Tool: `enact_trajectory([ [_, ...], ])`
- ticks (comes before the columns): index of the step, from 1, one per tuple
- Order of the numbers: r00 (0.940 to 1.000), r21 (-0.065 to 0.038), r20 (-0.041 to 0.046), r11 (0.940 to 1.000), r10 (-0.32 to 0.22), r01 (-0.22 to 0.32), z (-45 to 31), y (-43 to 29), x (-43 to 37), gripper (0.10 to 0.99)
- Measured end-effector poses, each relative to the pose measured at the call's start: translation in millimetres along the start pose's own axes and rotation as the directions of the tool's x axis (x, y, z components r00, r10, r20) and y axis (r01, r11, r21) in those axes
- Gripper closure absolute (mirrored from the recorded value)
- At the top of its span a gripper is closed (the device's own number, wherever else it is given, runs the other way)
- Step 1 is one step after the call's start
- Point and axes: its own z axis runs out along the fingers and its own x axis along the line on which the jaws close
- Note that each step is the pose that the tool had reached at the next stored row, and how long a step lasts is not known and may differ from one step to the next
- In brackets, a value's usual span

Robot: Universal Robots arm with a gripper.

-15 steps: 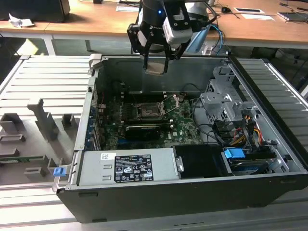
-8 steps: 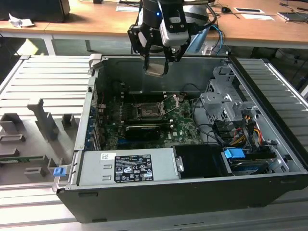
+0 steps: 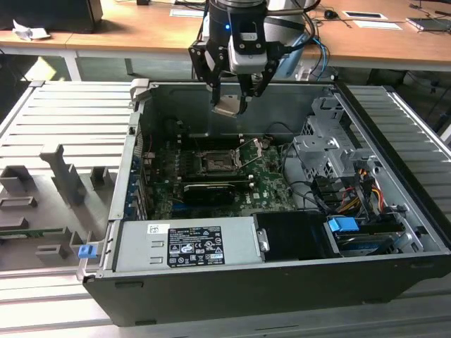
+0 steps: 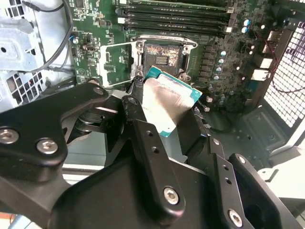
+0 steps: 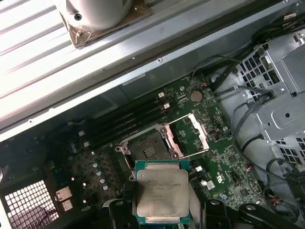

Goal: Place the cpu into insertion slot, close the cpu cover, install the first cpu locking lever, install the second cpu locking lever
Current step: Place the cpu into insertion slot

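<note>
jaws grip cpu (image 5: 161, 192) above bare insertion slot (image 5: 147, 149), cpu cover (image 5: 200, 132) flipped open

- No print here can be read.
- Black-and-white printed label (image 3: 194, 246) on the grey metal power-supply box (image 3: 241, 243), well below the jaws of the black gripper (image 3: 231, 102): lettering too small.
- Small white sticker (image 3: 158, 229) just beside that label: illegible.
- Flat square silver-grey cpu (image 5: 160, 193), clamped between the jaws: no legible marking on its top.
</note>
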Motion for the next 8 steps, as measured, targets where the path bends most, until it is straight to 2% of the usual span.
enact_trajectory([
  [8, 0.9997, 0.0, 0.001, 0.9997, 0.022, -0.022, 6.3, -0.6, 0.0, 0.557],
])
